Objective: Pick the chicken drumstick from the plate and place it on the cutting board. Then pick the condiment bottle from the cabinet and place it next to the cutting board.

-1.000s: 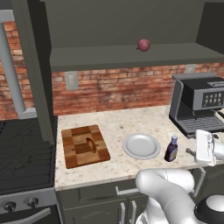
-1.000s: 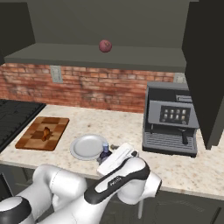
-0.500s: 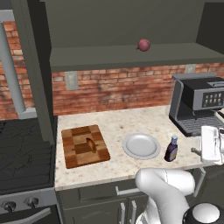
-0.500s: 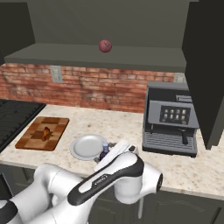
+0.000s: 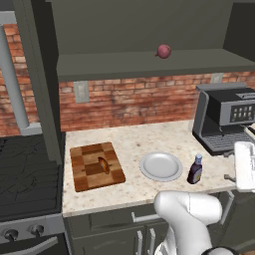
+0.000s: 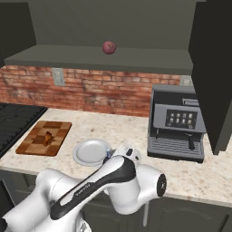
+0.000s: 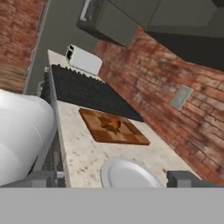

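Gaping tool (image 7: 109,179), holding nothing

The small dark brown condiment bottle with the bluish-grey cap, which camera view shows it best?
The left base view: the small dark brown condiment bottle stands upright in full on the speckled counter, right of the round light-grey plate. In the right base view the white arm covers nearly all of it.

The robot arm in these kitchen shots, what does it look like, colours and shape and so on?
The arm is made of thick, rounded, glossy white segments, with a long dark stripe along one link and dark joint sections. Its hand is a boxy white block. In the hand view, two small, squared dark grey finger tips rise at the bottom. No cables are visible, but the dark stripe has lettering.
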Motion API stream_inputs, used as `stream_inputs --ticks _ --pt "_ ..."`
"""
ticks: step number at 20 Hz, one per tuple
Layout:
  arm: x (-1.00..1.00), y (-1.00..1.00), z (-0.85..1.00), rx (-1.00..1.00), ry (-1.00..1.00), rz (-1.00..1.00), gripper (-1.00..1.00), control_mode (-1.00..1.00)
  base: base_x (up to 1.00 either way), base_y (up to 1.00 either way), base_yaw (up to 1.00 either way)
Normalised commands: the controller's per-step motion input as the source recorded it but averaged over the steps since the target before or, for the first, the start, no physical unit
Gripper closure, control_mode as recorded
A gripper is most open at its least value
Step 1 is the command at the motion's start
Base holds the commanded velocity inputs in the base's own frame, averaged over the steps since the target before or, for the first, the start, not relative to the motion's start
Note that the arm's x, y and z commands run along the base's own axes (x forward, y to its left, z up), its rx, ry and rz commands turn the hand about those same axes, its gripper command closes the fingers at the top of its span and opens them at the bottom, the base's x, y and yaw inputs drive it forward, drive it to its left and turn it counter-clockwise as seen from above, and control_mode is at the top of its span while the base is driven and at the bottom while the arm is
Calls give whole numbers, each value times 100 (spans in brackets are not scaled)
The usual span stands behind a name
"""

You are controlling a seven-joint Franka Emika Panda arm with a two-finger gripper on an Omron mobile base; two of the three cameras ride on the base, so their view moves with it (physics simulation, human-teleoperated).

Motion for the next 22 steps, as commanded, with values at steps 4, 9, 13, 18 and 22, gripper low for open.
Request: stream_inputs --ticks 4,9,13,18,22 --pt "-46 0 0 -43 -20 -1 -100 -100 0 0 0" --pt "-50 0 0 -48 -26 -4 -100 -100 0 0 0" --pt "-45 0 8 -51 -31 -5 -100 -100 0 0 0" --pt "-38 0 21 -53 -37 -5 -100 -100 0 0 0" --pt "-32 0 37 -52 -43 -2 -100 -100 0 0 0"
